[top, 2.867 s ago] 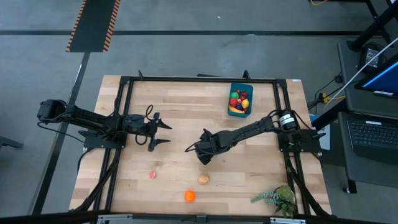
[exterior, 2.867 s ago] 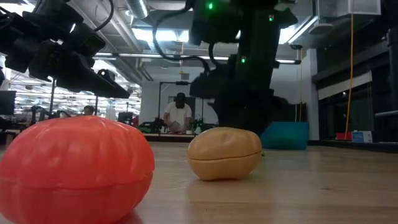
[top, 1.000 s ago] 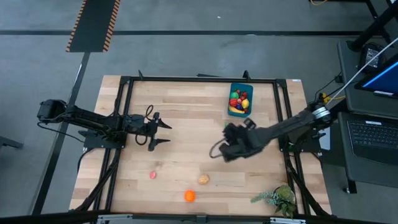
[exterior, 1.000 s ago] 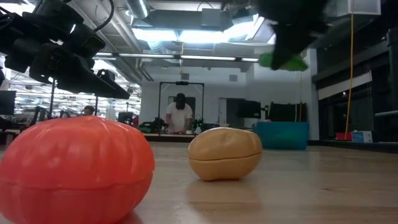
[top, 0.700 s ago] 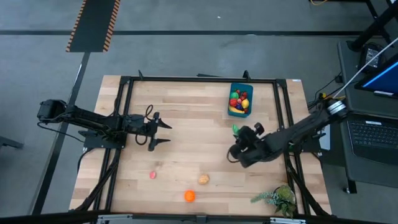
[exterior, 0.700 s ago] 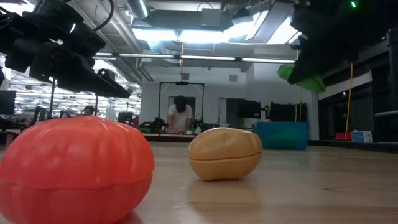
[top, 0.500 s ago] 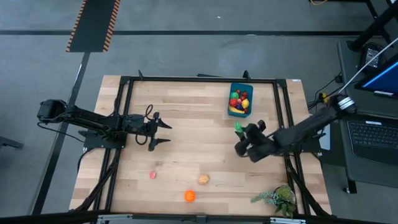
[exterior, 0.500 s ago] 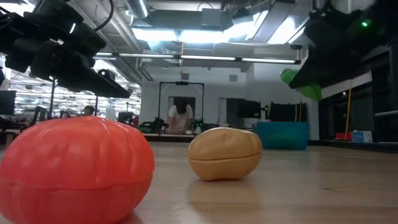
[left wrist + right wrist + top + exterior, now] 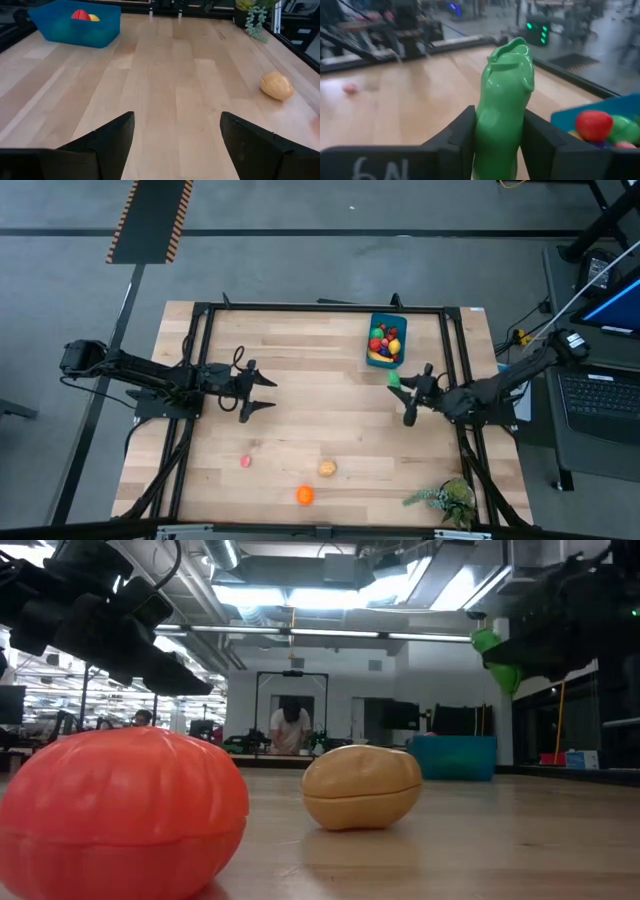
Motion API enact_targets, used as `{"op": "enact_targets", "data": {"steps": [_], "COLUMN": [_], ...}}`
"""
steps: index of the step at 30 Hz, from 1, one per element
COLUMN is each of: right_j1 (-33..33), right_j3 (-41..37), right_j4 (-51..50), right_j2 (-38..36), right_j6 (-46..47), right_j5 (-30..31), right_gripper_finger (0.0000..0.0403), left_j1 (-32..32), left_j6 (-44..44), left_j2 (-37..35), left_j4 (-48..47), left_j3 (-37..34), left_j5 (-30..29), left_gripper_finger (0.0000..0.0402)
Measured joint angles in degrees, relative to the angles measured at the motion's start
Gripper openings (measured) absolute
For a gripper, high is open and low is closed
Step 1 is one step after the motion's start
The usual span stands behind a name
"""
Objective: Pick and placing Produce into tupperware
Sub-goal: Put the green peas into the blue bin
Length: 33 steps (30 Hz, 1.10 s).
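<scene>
The blue tupperware stands at the table's far right with several produce pieces inside. My right gripper hovers just near of it, shut on a green produce piece, which also shows high up in the low view. On the near part of the table lie a pink piece, a tan piece and an orange piece, each resting on its underside. My left gripper waits open over the table's left half, with nothing between its fingers. My right gripper pinches the green piece's lower half between its two fingers. The piece's upper end sticks out past the fingertips. The fingers come about level from the table's right side, and the piece is lifted clear of the table.
A leafy plant sprig lies at the near right corner. A black frame runs around the tabletop. Bare wood lies between the two grippers. A person stands far off in the room behind.
My right gripper has carried the green piece toward the table's right edge and a little toward the far edge, ending just near of the tupperware, and has tipped toward level as the arm drew back. My left gripper has stayed nearly still.
</scene>
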Motion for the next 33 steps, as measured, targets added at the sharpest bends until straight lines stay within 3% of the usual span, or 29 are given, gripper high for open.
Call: {"op": "enact_targets", "data": {"steps": [5, 12, 16, 23, 33], "right_j1": [-2.7, -8.0, -12.2, -22.9, -39.6], "right_j3": [-6.0, -4.1, 0.1, 10.3, 19.0], "right_j4": [8.2, 4.0, -4.3, -24.9, -37.5], "right_j2": [-6.0, -8.4, -8.3, -8.3, -3.7], "right_j6": [-6.0, -8.5, -8.4, -4.5, -5.6], "right_j5": [-3.9, -6.4, -8.0, -17.3, -33.1], "right_gripper_finger": [0.0125, 0.0125, 0.0125, 0.0125, 0.0125], "left_j1": [0.0, 0.0, 0.0, 0.0, 0.0], "left_j6": [-0.5, -0.5, -0.5, -0.5, 1.4], "left_j2": [0.0, 0.0, 0.0, 0.0, 0.0], "left_j4": [0.0, 0.1, 0.2, 0.5, 0.5], "left_j3": [0.0, 0.0, 0.0, 0.0, 0.0], "left_j5": [-0.9, -4.2, -5.5, -5.8, -5.8], "left_gripper_finger": [0.0286, 0.0286, 0.0286, 0.0286, 0.0286]}}
